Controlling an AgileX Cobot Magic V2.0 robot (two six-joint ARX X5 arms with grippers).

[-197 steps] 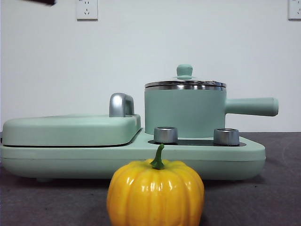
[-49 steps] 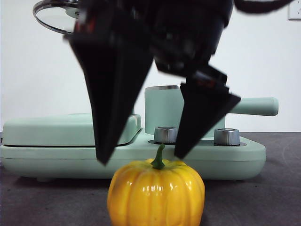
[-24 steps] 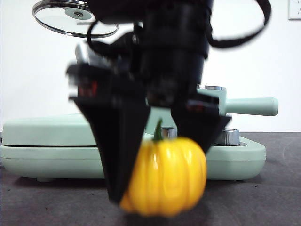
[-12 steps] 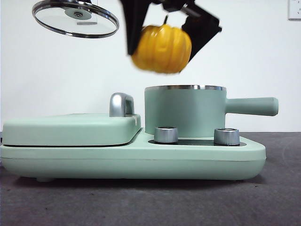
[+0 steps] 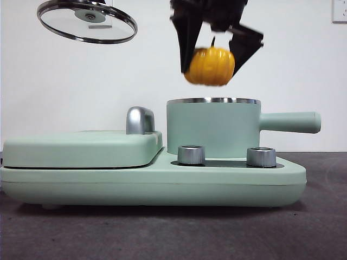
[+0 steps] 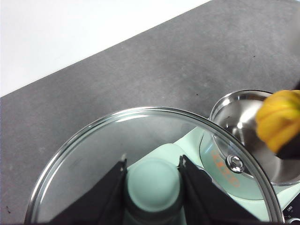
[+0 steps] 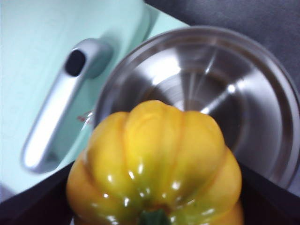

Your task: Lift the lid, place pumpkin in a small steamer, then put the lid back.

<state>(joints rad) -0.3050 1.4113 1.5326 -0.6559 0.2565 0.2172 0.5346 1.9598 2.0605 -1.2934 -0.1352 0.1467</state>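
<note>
Two hands at work, both aloft. Right hand (image 5: 212, 62) at upper centre of the front view, jaws clamped against the two sides of the pumpkin (image 5: 210, 66), which hangs in the air directly above the open mouth of the small steamer (image 5: 212, 129), clear of its steel rim. Left hand (image 6: 152, 180) has its jaws closed round the mint-green knob of the lid (image 5: 87, 21), held at upper left of the front view, slightly tilted, well off to the side of the steamer.

Hard to make out: pumpkin blurred in the front view, its stem only a dark sliver between the jaws. Right wrist view shows the pumpkin filling the lower frame, cut off at the bottom edge, with the steamer's bare steel interior beyond it. Left hand itself is out of the front view past the top edge; only the lid shows there. In the left wrist view the lid's glass lies across part of the steamer.

Count: one pumpkin, one lid, one steamer with one long side handle, two steel knobs (image 5: 191, 155) on the base in front of it, one flat mint-green cover (image 5: 81, 149) with one chrome handle (image 5: 139, 119). Base sits on the dark desk (image 5: 162, 233).
</note>
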